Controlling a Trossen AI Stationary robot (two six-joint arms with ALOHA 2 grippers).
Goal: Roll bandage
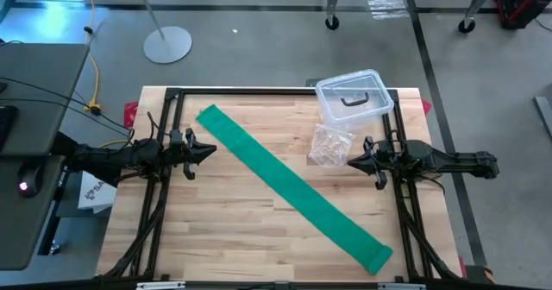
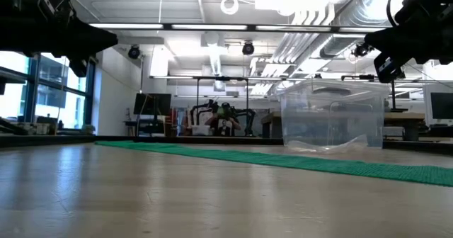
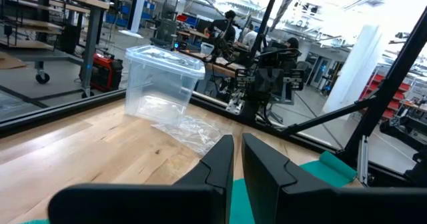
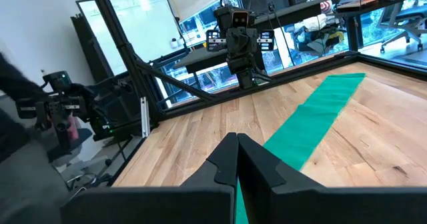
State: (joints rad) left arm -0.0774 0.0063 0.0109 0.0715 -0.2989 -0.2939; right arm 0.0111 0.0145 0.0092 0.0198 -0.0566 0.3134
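The left gripper hangs at the left-centre of the overhead frame, its dark fingers nearly pressed together on nothing, just beside the upper end of the long flat green bandage. The right gripper, at right-centre, is pressed fully together and empty. The bandage lies unrolled on the pale wooden table, running diagonally from upper left to lower right. Toward the upper right sit a crinkly clear plastic bag and a clear plastic box with a black handle.

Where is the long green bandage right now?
In the high view the bandage lies flat and unrolled across the wooden table, slanting from the far left toward the near right corner, passing just beside the crinkly plastic bag.
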